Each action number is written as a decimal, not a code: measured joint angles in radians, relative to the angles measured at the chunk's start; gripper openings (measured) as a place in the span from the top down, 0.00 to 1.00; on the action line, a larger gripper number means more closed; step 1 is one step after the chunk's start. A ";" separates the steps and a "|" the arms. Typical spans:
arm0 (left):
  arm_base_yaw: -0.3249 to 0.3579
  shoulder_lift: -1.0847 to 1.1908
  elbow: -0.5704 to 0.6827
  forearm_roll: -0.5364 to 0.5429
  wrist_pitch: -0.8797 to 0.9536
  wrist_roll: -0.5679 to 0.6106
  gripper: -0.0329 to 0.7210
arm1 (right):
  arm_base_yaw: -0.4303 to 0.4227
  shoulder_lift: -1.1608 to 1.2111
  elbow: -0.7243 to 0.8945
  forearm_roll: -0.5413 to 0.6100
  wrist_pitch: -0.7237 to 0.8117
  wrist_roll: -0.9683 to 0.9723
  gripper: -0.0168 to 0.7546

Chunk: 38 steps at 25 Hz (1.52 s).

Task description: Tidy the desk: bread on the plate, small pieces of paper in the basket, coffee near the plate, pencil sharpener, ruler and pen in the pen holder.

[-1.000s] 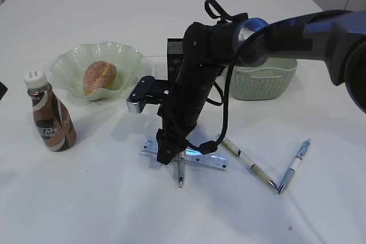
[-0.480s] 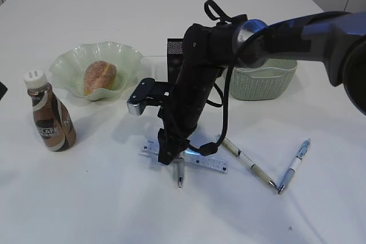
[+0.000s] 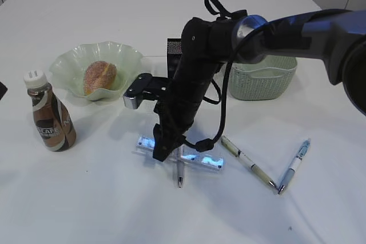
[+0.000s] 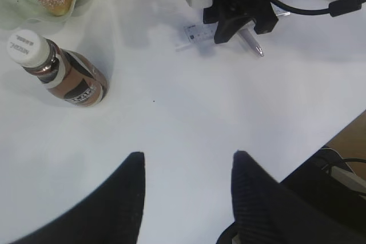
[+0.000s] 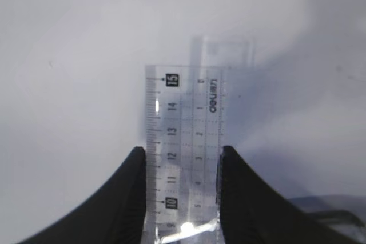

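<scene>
Coffee (image 3: 50,120) stands at left beside the plate (image 3: 68,61) holding bread (image 3: 99,76). Left gripper (image 4: 186,190) hangs half-open, empty. At centre, the right gripper (image 5: 180,158) has closed on the ruler (image 5: 184,141), now lifted off the desk (image 3: 86,204); pen holder (image 3: 173,50) next.

The right hand (image 3: 163,151) points down, fingers (image 5: 128,198) closed on something; the left hand (image 4: 186,198) hangs open.
</scene>
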 joint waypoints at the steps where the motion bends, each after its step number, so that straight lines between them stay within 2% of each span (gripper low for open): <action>1: 0.000 0.000 0.000 0.000 0.000 0.000 0.50 | 0.000 0.000 -0.025 0.015 0.012 0.000 0.58; 14: 0.000 0.000 0.000 0.000 0.000 0.000 0.50 | 0.000 0.000 -0.149 0.116 0.031 0.002 0.58; 20: 0.000 0.000 0.000 0.000 0.000 0.000 0.50 | -0.009 0.000 -0.238 0.240 -0.004 0.002 0.58; 28: 0.000 0.000 0.000 0.000 0.000 0.000 0.51 | -0.096 0.000 -0.331 0.453 -0.022 -0.002 0.58; 30: 0.000 0.000 0.000 0.000 -0.002 0.000 0.50 | -0.130 0.000 -0.344 0.547 -0.022 -0.031 0.58; 32: 0.000 0.000 0.000 0.000 -0.012 0.000 0.50 | -0.141 0.000 -0.346 0.571 -0.022 -0.042 0.58; 33: 0.000 0.000 0.000 0.000 -0.014 0.000 0.51 | -0.167 0.000 -0.346 0.626 -0.022 -0.078 0.59; 38: 0.000 0.000 0.000 0.000 -0.018 0.000 0.51 | -0.192 0.000 -0.346 0.644 -0.047 -0.142 0.59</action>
